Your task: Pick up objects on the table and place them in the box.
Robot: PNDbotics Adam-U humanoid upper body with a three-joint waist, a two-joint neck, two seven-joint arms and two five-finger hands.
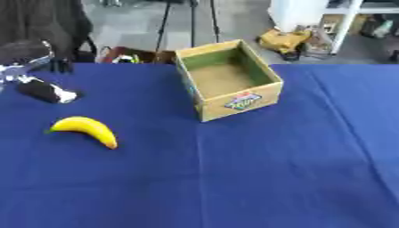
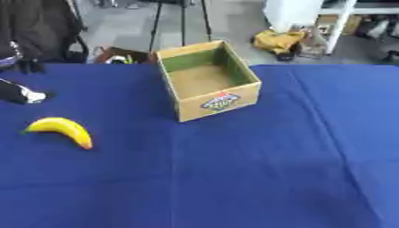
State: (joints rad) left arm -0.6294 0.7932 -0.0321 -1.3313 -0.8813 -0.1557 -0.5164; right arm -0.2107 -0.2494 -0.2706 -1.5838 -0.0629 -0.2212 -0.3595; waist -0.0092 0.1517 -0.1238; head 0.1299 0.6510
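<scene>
At far left, left hand raised, blurred

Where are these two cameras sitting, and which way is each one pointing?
Left eye view: sits in the robot's head and looks down across the blue table at the open box and the banana; the robot's left hand shows at the upper left edge, its dark thumb reaching down.
Right eye view: the same head, a little to the right, same downward look; only a sliver of that hand and its thumb shows at the left edge.
Both share the table, box and banana, shifted slightly sideways. The right hand shows in neither.
</scene>
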